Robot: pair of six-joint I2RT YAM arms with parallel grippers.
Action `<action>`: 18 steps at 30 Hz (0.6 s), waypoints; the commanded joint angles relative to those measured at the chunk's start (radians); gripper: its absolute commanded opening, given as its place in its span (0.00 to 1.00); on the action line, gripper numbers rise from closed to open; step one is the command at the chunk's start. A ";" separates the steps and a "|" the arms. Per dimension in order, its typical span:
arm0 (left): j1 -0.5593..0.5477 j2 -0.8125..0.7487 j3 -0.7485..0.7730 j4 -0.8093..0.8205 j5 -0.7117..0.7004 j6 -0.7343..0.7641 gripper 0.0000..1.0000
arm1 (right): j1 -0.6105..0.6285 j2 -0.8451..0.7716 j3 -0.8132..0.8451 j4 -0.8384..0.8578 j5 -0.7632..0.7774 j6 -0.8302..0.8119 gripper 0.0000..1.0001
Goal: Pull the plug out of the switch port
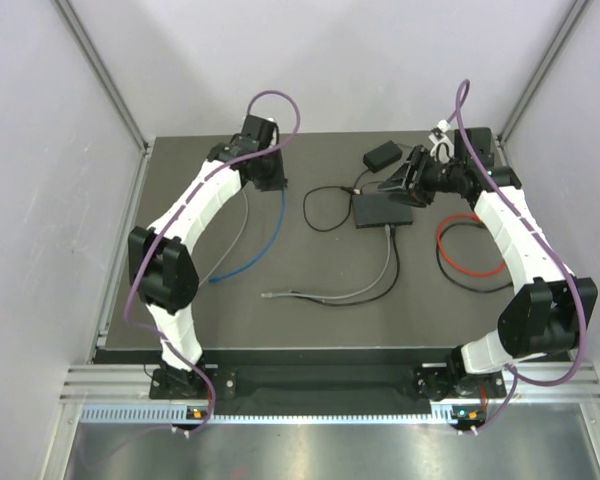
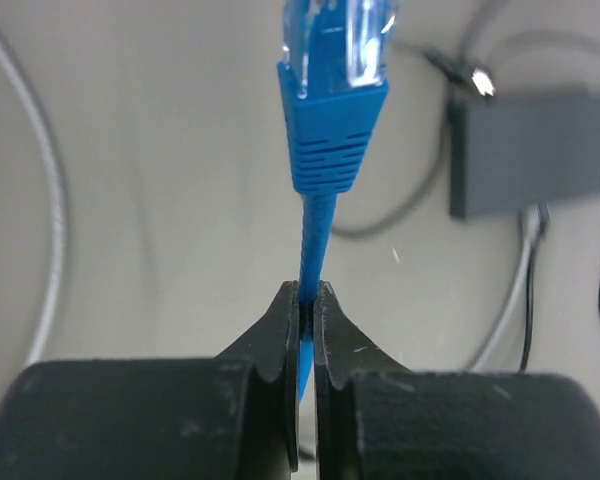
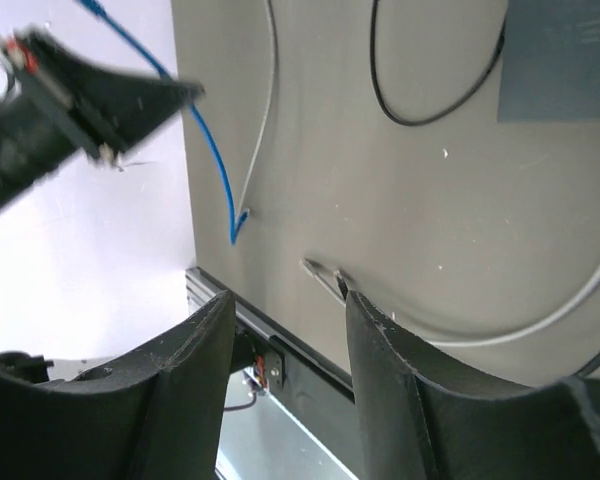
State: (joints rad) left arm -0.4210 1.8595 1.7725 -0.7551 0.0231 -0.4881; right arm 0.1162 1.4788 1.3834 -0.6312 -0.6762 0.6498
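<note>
The switch [image 1: 382,212] is a flat dark grey box lying mid-table; it also shows in the left wrist view [image 2: 530,150] and as a corner in the right wrist view [image 3: 565,55]. My left gripper [image 2: 307,292] is shut on a blue cable just behind its plug [image 2: 335,90], which hangs free in the air, well left of the switch. In the top view the left gripper [image 1: 265,172] is at the far left-centre. My right gripper [image 3: 288,305] is open and empty, and in the top view it [image 1: 400,185] hovers by the switch's far edge.
A black adapter block [image 1: 381,155] with a thin black cord lies behind the switch. A grey and a black cable run from the switch's near edge toward the front. A red cable loop [image 1: 470,250] lies right. The blue cable [image 1: 250,255] trails toward the front left.
</note>
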 commanded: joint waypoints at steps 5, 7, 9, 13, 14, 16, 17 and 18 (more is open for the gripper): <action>0.122 0.225 0.229 0.002 -0.012 -0.027 0.00 | 0.011 -0.014 0.025 -0.076 0.018 -0.061 0.48; 0.146 0.320 0.329 -0.026 -0.044 -0.038 0.00 | 0.000 0.012 0.061 -0.132 0.032 -0.094 0.48; 0.172 0.392 0.385 -0.027 -0.042 -0.067 0.00 | -0.004 0.029 0.107 -0.194 0.063 -0.133 0.48; 0.215 0.458 0.384 0.042 -0.032 -0.136 0.00 | -0.001 0.023 0.080 -0.187 0.078 -0.119 0.48; 0.221 0.477 0.381 0.054 -0.029 -0.151 0.01 | -0.001 0.021 0.059 -0.174 0.072 -0.108 0.48; 0.234 0.490 0.387 0.077 -0.051 -0.155 0.02 | -0.004 0.014 0.045 -0.177 0.078 -0.111 0.48; 0.238 0.501 0.384 0.082 -0.064 -0.156 0.04 | -0.004 0.012 0.036 -0.180 0.082 -0.119 0.48; 0.249 0.506 0.384 0.095 -0.064 -0.159 0.09 | -0.003 0.012 0.031 -0.185 0.086 -0.122 0.48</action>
State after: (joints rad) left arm -0.1925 2.3726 2.1170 -0.7414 -0.0082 -0.6098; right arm 0.1143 1.5120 1.4269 -0.7895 -0.6121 0.5522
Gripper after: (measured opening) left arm 0.075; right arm 0.483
